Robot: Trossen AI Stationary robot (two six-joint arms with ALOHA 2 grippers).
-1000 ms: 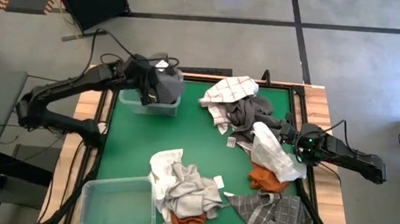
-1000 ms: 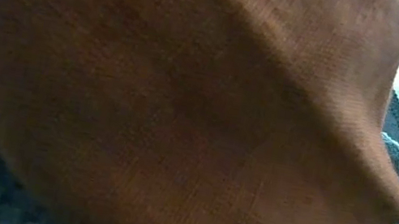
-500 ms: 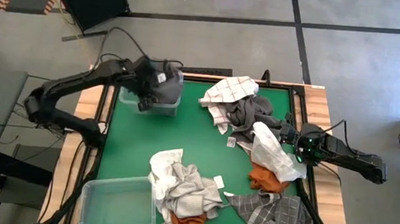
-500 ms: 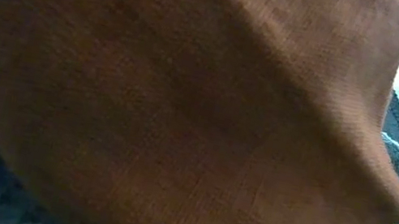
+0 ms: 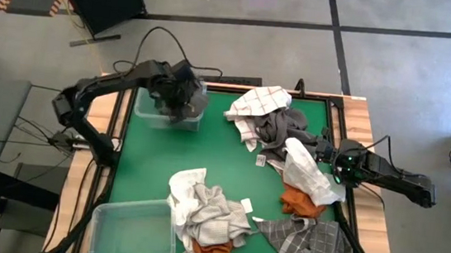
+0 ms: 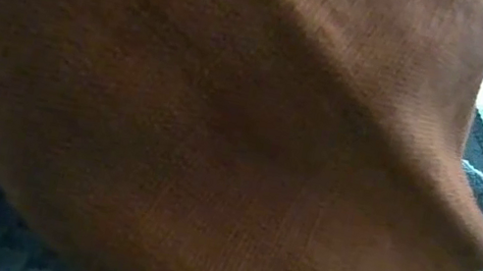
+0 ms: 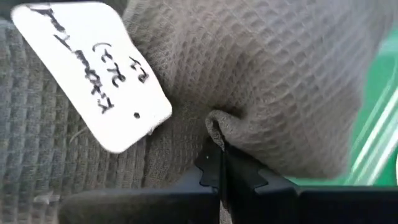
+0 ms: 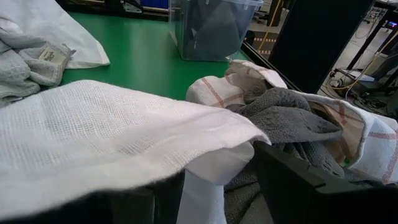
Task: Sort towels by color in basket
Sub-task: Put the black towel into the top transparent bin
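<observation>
From above, the left gripper (image 5: 180, 97) hangs over the clear bin (image 5: 145, 115) at the far left of the green worktop (image 5: 207, 150), pinched tight on a dark grey towel (image 5: 188, 98) that droops into that bin. Its wrist camera fills in what the overhead cannot: the fingers (image 7: 219, 171) are clamped together on a fold of the grey waffle-weave cloth, and a white handwritten tag (image 7: 93, 74) hangs off the towel just beside the pinch. The right gripper (image 5: 331, 166) sits at the right edge of the worktop with its fingers spread, a white towel (image 5: 308, 172) draped across it. The right wrist view shows this white towel (image 8: 106, 137) lying over the fingers, with a grey towel (image 8: 286, 121) and a red-striped white one (image 8: 224, 87) bunched just beyond, though whether the cloth is actually gripped cannot be told. Other towels lie in a near heap (image 5: 205, 212), with an empty clear bin (image 5: 132, 234) at the near left. The low view is almost wholly blocked by a rust orange towel (image 6: 203, 129).
</observation>
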